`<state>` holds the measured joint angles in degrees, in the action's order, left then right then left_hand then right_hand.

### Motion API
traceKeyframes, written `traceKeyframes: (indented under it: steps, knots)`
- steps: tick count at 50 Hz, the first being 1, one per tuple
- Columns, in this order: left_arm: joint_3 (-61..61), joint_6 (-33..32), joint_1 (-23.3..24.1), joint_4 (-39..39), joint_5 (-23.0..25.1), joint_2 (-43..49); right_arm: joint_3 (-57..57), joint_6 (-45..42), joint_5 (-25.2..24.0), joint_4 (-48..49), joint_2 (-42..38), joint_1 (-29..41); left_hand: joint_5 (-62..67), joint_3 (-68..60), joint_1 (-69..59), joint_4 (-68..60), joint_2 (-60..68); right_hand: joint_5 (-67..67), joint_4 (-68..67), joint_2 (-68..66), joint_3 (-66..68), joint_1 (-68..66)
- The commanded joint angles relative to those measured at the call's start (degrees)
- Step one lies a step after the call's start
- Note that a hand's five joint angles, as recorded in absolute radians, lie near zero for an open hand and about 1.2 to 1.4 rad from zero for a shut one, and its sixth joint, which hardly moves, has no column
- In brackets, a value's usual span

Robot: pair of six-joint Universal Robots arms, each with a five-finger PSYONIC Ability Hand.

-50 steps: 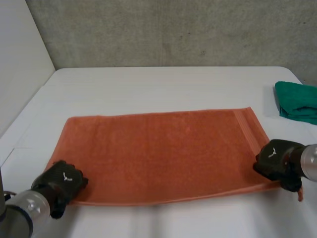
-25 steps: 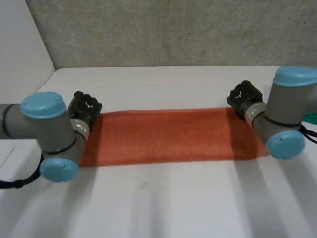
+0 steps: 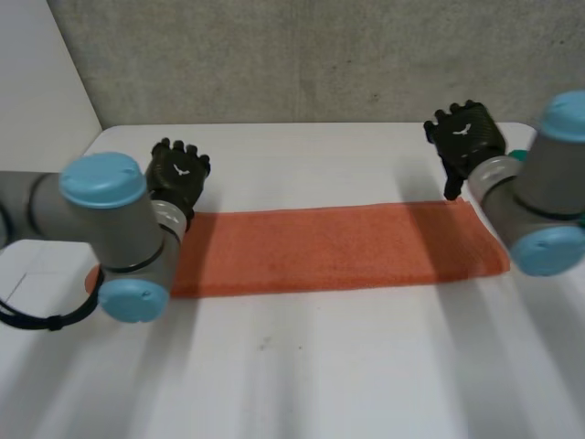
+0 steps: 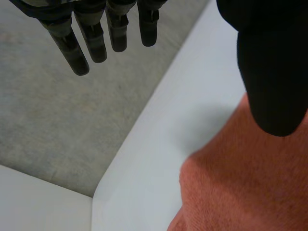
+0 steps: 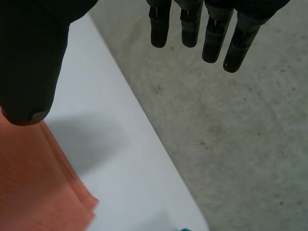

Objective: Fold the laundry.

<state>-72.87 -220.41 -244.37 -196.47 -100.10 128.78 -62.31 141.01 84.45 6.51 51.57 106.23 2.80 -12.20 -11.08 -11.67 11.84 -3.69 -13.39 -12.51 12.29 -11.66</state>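
Lying by L hand (image 3: pixel 179 172): towel (image 3: pixel 338 247)

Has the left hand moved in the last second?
Yes. The left hand went from the near edge of the table toward its far edge, now open beyond the folded orange towel.

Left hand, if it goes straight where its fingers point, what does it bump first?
Likely the grey wall. The left hand is open beyond the orange towel, fingers aimed over the white table at it; the way looks free, though depth is unclear.
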Motion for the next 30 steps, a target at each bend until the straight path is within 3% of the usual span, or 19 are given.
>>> traceKeyframes:
  steps: [1, 5, 12, 26, 30]
  knots:
    - [-13.24, 13.57, -0.14, -1.19, 2.17, -13.80, -11.33, 8.49, -10.09, -15.11, 10.13, -8.04, -2.80, 2.20, 1.08, 1.67, -1.84, 3.69, 3.39, 2.51, -2.29, 1.66]
    - [-19.32, 20.18, -0.32, -2.51, 6.22, -17.60, -15.90, 8.23, -13.61, -19.00, 10.04, -11.30, -2.80, 2.20, 1.08, 1.67, -1.84, -7.13, -7.43, -8.32, 8.54, -9.17]
    - [-26.53, 24.77, -0.93, -7.25, 11.41, -19.89, -22.75, 4.63, -15.28, -9.70, 7.68, -13.50, -2.41, 1.81, 0.70, 1.29, -1.46, -12.86, -13.16, -14.04, 14.26, -14.89]
    - [-27.24, 24.59, -1.02, -8.58, 11.15, -19.89, -21.18, 3.39, -15.72, -3.09, 0.82, -15.52, -2.41, 1.81, 0.70, 1.29, -1.46, -27.34, -27.64, -28.52, 28.74, -29.37]
    - [-27.33, 24.68, -1.02, -8.58, 11.06, -19.80, -20.83, 3.39, -15.72, -2.47, 0.11, -15.61, -2.41, 1.81, 0.70, 1.29, -1.46, -37.07, -37.37, -38.26, 38.48, -39.11]
